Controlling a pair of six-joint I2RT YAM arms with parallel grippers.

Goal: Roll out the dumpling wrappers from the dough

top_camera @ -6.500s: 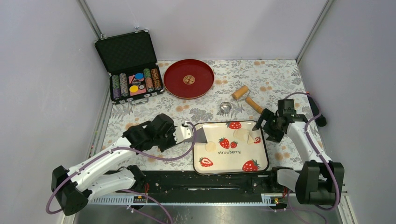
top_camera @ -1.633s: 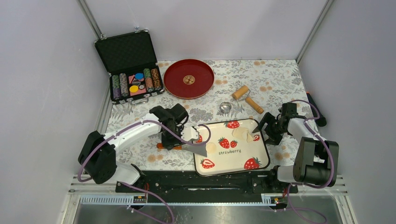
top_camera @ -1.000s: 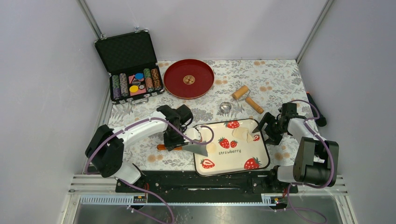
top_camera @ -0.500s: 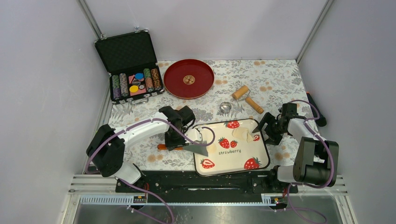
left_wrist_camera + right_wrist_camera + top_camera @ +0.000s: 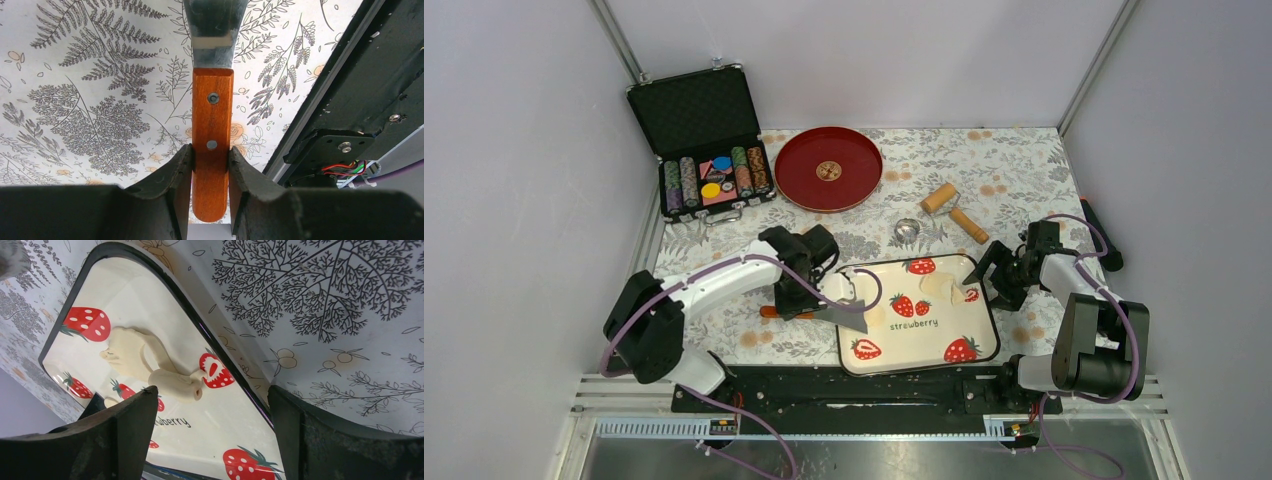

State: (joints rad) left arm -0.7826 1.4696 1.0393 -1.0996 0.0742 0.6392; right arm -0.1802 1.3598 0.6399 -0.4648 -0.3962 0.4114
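Your left gripper (image 5: 210,156) clamps the scraper (image 5: 212,112) by its handle, blade pointing right toward the wrapper (image 5: 875,314) on the strawberry tray (image 5: 924,345) at the table (image 5: 1024,170)'s near edge. Your right gripper (image 5: 212,396), jaws apart, faces the dough (image 5: 150,365).

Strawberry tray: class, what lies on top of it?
On the tray lie a torn dough piece and a small round wrapper. The scraper overlaps its left edge, hiding whatever is beneath.

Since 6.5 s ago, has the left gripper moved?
Yes. The left gripper, shut on the scraper, has shifted along the tray's left edge: the blade was at the far-left corner and is now about midway down.
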